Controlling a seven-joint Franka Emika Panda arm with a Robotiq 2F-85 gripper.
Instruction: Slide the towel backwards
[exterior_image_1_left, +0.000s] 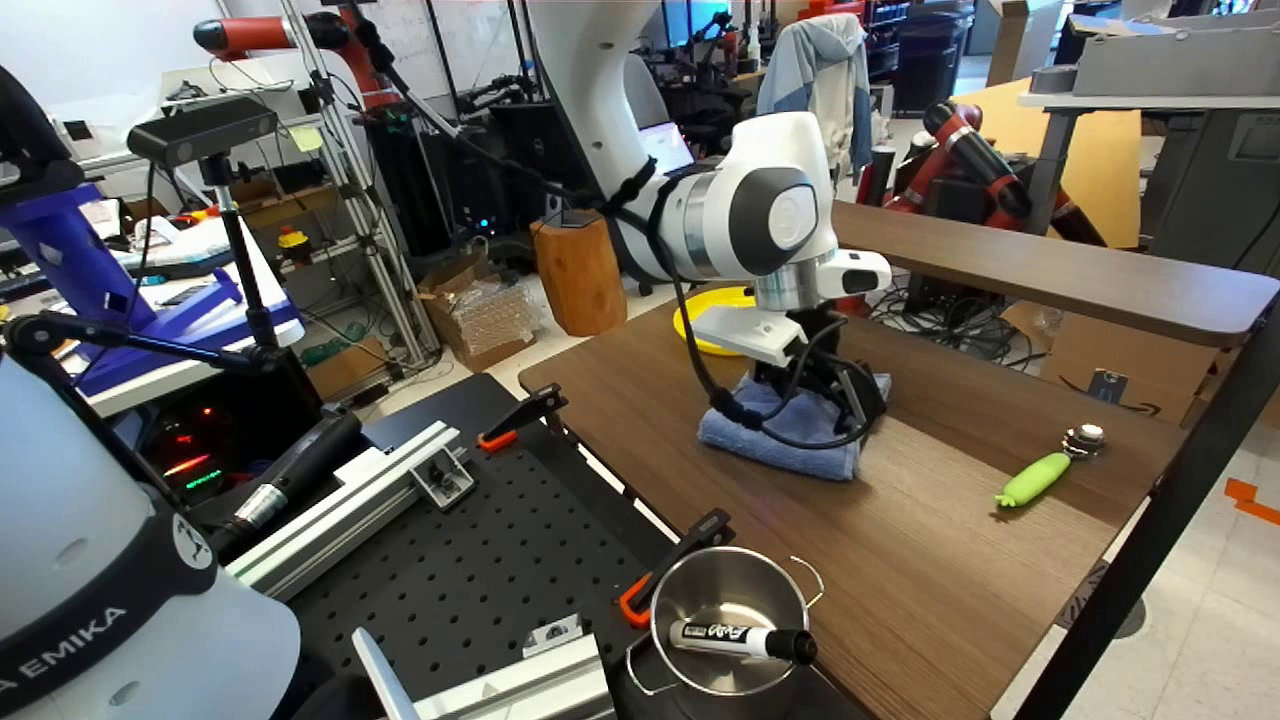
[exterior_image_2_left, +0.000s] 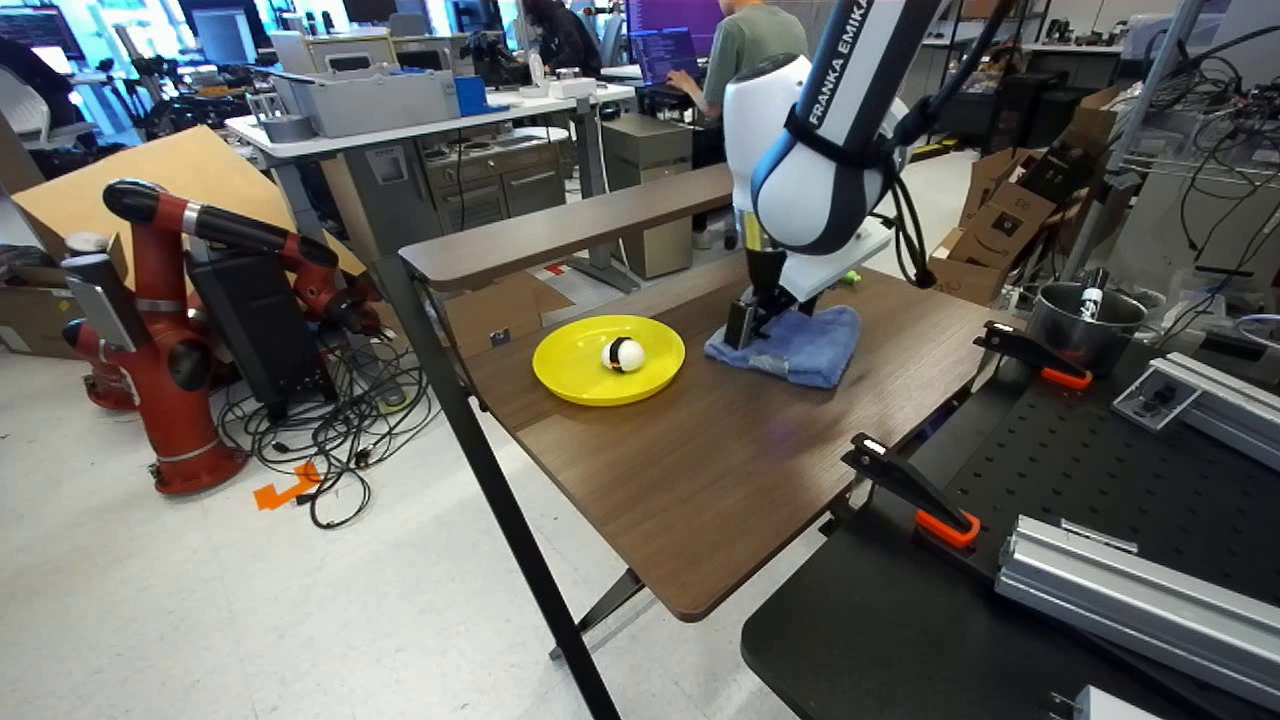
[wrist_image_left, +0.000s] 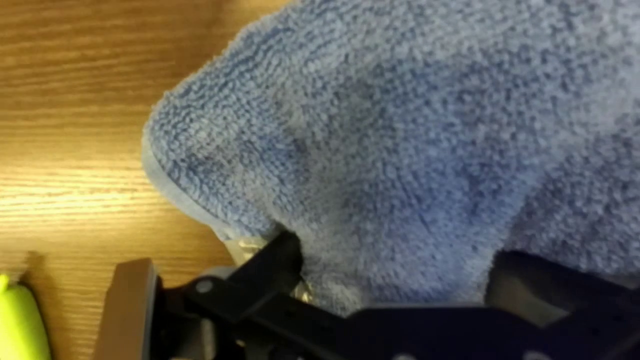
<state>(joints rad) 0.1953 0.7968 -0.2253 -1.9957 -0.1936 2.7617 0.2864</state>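
Note:
The towel is a folded blue-grey cloth lying on the brown table, seen in both exterior views. It fills most of the wrist view, with a pale label at its left edge. My gripper is lowered onto the towel and points down. In the wrist view the two black fingers stand wide apart, with bunched towel between them. The left finger presses into the cloth beside the label. The right fingertip is partly hidden by the towel. In an exterior view cables and the wrist hide much of the gripper.
A yellow round dish holding a white ball stands near the towel. A green-handled tool lies farther along the table. A metal pot with a marker and clamps are at the table's edge. A raised shelf runs behind.

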